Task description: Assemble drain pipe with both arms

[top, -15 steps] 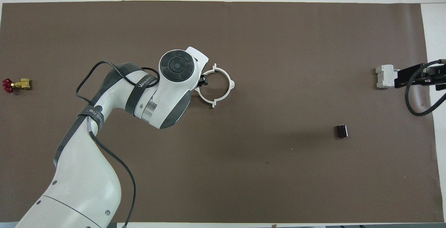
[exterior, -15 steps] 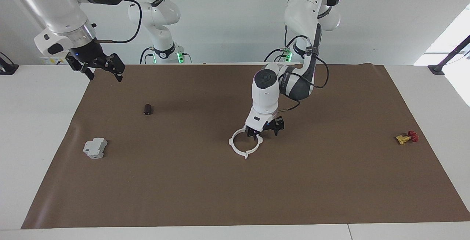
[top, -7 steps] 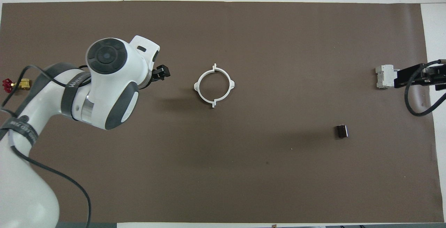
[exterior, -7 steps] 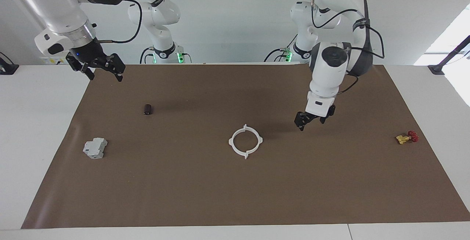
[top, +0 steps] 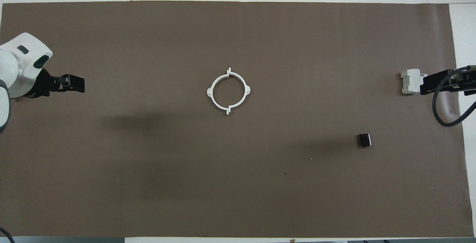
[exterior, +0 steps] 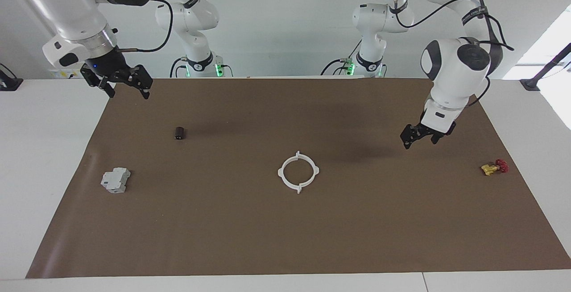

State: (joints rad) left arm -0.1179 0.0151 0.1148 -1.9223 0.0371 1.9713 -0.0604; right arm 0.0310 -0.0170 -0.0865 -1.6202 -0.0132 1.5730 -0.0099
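Observation:
The drain pipe lies flat near the middle of the brown mat as one closed white ring with four small tabs, and nothing touches it. My left gripper hangs open and empty in the air over the mat, well off the ring toward the left arm's end. My right gripper is open and empty too, raised over the mat's edge at the right arm's end, where that arm waits.
A grey boxy block sits at the right arm's end of the mat. A small dark cylinder lies nearer to the robots than the block. A yellow valve with a red handle lies at the left arm's end.
My left gripper has lifted off the ring and swung away toward the left arm's end. The ring has stayed in place. The right arm has not moved.

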